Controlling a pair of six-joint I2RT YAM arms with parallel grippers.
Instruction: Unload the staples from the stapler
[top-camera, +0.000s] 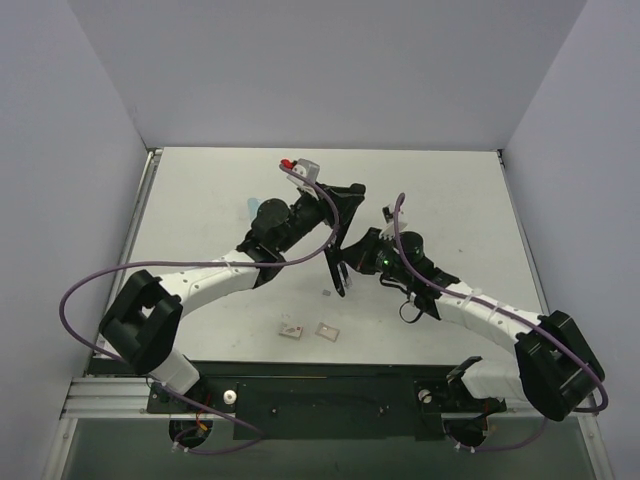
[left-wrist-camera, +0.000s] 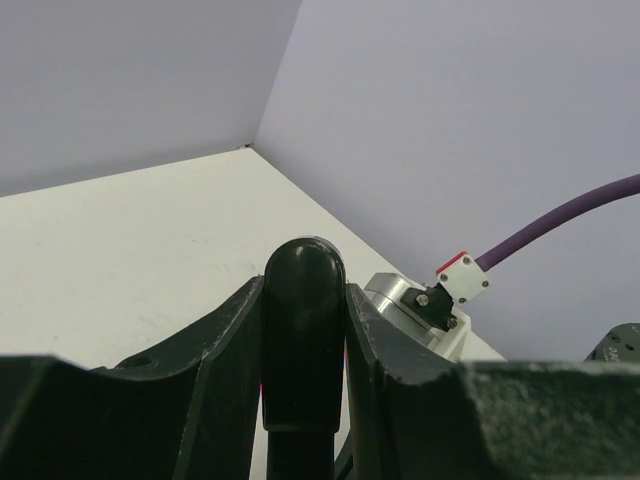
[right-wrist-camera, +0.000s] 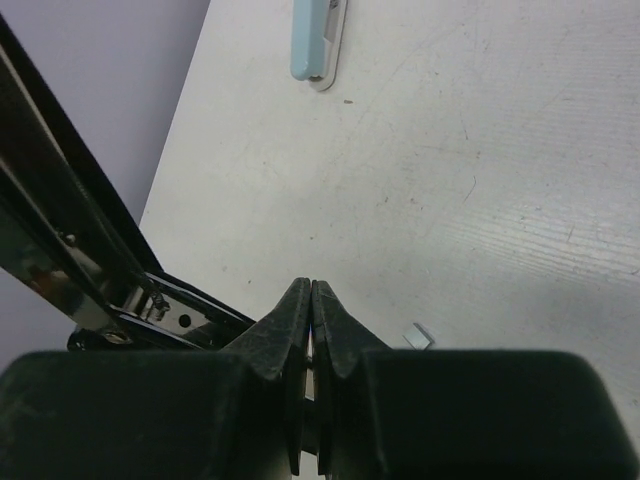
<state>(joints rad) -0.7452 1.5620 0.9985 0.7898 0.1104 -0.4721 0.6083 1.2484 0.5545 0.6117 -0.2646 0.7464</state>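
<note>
Over the white table (top-camera: 460, 200), by pale walls (top-camera: 330, 70), left claw (left-wrist-camera: 305, 295) pinches the black, maybe open stapler (right-wrist-camera: 60, 220); right claw (right-wrist-camera: 306, 285) is pressed together.

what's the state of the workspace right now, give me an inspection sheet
surface: white table, lightly scuffed and scratched
job's things: black stapler swung open between the two arms
clutter: pale blue bar towards the far side; two small square pieces near the front edge; a tiny silver bit
grippers: left gripper shut on the stapler's rounded end; right gripper shut, beside the stapler
cables: purple cables loop off both arms
surroundings: plain pale walls on three sides, nothing else seen
</note>
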